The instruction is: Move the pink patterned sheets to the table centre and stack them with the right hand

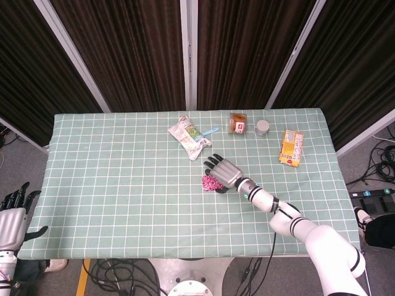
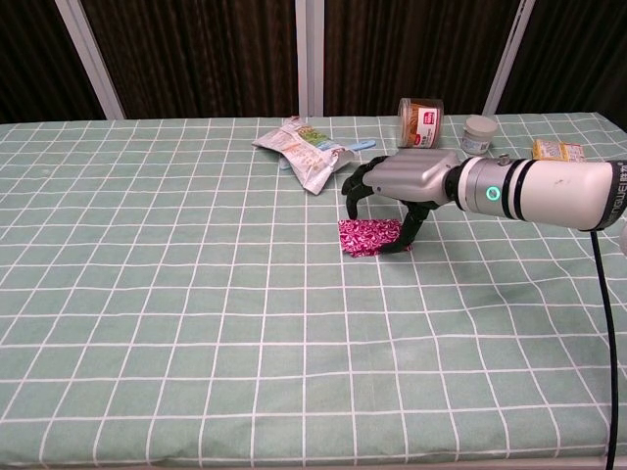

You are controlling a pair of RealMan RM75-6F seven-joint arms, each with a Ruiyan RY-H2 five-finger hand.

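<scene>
The silver-backed right hand with black fingers (image 2: 397, 186) joins a white forearm with black bands, a green lit ring and a black cable; the left hand (image 1: 11, 216) looks alike.

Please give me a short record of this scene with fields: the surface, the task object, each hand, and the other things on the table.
surface: table with a green checked cloth
task object: pink patterned sheets, lying near the table centre
right hand: right hand arched over the sheets, thumb tip down at their right edge, other fingers above the far edge; a grip is not clear
left hand: left hand off the table's near left corner, holding nothing
other things: snack bag, jar, small white tub, yellow packet, all along the far side
</scene>
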